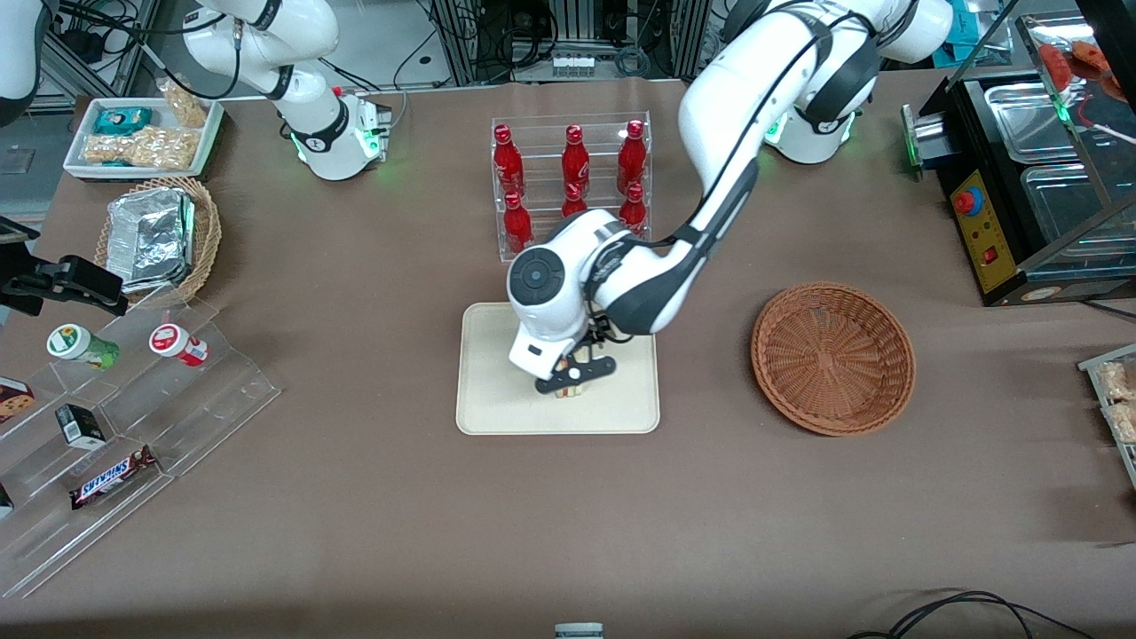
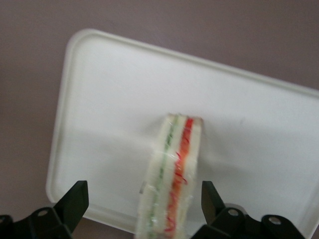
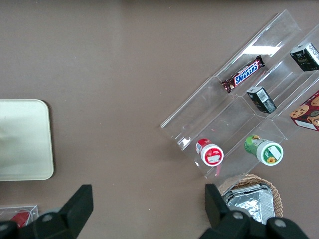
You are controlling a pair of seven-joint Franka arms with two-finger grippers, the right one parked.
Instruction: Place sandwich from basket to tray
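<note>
The sandwich [image 2: 174, 169], a clear-wrapped white wedge with green and orange-red layers, stands on its edge on the cream tray [image 2: 114, 99]. My left gripper [image 2: 143, 188] is over the tray and open. Its black fingers [image 2: 75, 199] are well above the sandwich. From the front, the gripper [image 1: 572, 377] hovers over the middle of the tray [image 1: 497, 399], and only a sliver of the sandwich [image 1: 569, 390] shows beneath it. The reddish-brown basket [image 1: 832, 357] sits empty beside the tray, toward the working arm's end.
A clear rack of red bottles [image 1: 572, 177] stands just farther from the front camera than the tray. Toward the parked arm's end are a tan basket of foil packets [image 1: 160, 235], a stepped acrylic shelf [image 1: 133, 417] and a white snack tray [image 1: 142, 133]. A black appliance [image 1: 1021, 177] sits near the working arm.
</note>
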